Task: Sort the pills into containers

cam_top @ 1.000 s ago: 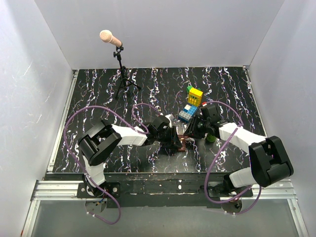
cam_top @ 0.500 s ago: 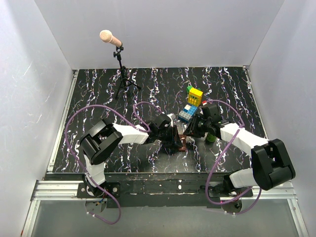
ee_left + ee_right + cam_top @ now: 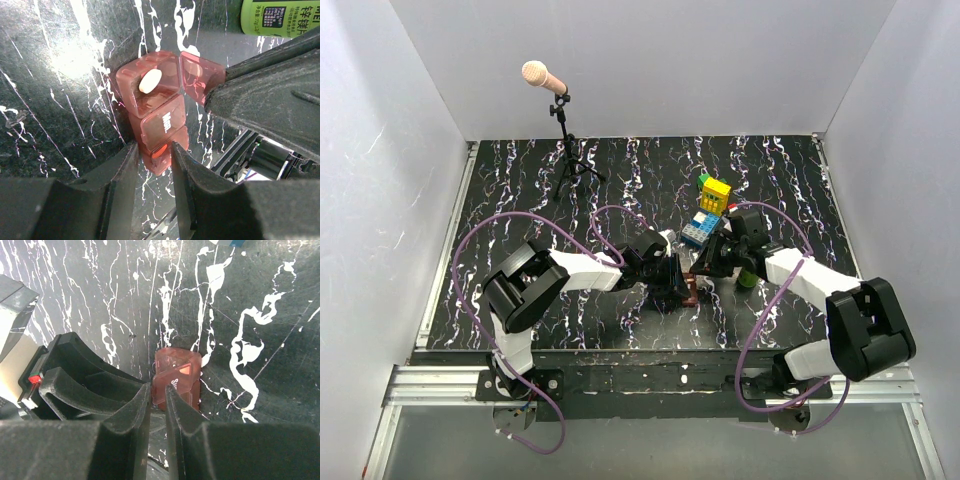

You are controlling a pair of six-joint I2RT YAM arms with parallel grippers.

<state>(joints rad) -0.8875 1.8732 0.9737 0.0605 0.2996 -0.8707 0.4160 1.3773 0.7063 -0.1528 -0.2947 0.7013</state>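
The small red box (image 3: 162, 122) lies on the black table (image 3: 520, 200) with white veins, near the front middle, between the two arms. The left gripper (image 3: 154, 147) is clenched on it: its two dark fingers press the near end of the box from both sides. One compartment at the far end is open, and its flap lid (image 3: 197, 75) stands out to the side. A pale oval pill (image 3: 150, 81) lies at this open compartment, but it is hard to tell whether it rests on the edge or inside. The right gripper (image 3: 157, 390) comes from the opposite side with its jaws very narrow. One of its fingers touches the flap lid in the left wrist view. In the right wrist view a corner of the box reaches between the tips, yet it cannot be told whether they really pinch it. The green bottle (image 3: 280, 17) lies just beyond the box, near the right gripper. The yellow-and-blue brick stack (image 3: 710, 210) stands a little farther back, and a microphone (image 3: 542, 77) on a stand is at the far left.
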